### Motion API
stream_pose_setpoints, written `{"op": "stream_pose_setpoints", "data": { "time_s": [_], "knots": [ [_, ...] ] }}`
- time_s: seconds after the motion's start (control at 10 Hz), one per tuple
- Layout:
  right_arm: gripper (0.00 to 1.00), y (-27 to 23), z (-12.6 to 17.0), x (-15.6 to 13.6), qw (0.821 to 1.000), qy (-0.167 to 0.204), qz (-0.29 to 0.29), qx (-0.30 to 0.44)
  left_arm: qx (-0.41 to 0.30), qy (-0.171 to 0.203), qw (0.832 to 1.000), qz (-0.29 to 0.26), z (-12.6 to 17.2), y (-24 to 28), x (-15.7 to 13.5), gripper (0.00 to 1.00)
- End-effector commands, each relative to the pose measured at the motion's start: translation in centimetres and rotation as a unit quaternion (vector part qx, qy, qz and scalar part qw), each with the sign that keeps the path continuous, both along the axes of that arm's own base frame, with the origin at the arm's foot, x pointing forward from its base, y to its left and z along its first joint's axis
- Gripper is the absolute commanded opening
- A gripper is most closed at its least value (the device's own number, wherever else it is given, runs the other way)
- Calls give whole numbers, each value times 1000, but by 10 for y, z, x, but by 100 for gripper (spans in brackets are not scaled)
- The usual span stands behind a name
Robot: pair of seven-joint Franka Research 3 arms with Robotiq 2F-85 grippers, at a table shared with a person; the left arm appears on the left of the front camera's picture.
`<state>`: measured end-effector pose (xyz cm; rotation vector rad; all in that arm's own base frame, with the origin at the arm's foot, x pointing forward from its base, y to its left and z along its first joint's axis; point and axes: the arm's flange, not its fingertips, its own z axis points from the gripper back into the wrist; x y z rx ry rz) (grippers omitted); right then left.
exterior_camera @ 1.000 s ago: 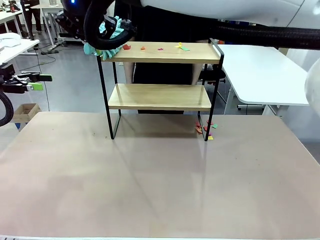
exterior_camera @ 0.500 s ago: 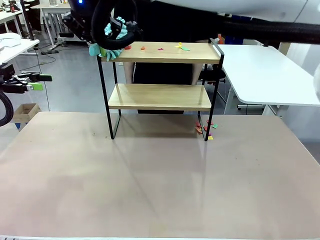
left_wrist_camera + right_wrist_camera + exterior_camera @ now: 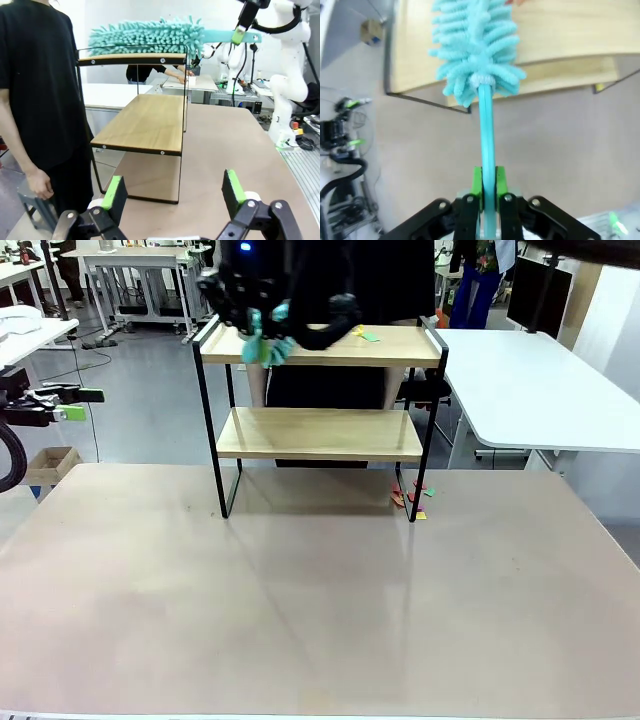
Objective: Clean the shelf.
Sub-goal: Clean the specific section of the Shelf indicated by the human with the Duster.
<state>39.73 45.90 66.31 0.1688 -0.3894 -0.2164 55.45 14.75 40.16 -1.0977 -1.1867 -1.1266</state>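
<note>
The worktop (image 3: 320,600) carries the shelf (image 3: 318,432) at its far side. A teal duster (image 3: 150,36) rests along the shelf's top board, its handle pinched tight in the right pincer (image 3: 487,186). The left pincer (image 3: 172,181) stands spread wide beside the shelf, holding nothing.

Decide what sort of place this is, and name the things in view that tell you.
Most likely a robotics lab or workshop: a white robot arm stands beside the table holding a duster, plain white work tables stand around, and the floor is bare grey.
</note>
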Motion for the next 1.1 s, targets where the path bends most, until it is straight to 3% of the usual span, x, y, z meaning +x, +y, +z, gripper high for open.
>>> {"op": "stream_pose_setpoints", "data": {
  "time_s": [0.0,0.6,0.8,0.9,1.0],
  "knots": [
    [13,-82,-19,-26,1000,15,-10,12,-1,-3,1000,1,3,0,-3,100],
    [13,-212,-20,-38,996,19,-92,-9,-1,-3,1000,1,3,0,-3,100],
    [13,-220,-10,-49,997,-19,-71,-5,-1,-3,1000,1,3,0,-3,100],
    [13,-205,-11,-36,995,6,-93,-17,-1,-3,1000,1,3,0,-3,100],
    [13,-205,-11,-36,995,6,-93,-17,-1,-3,1000,1,3,0,-3,100]
  ]
}}
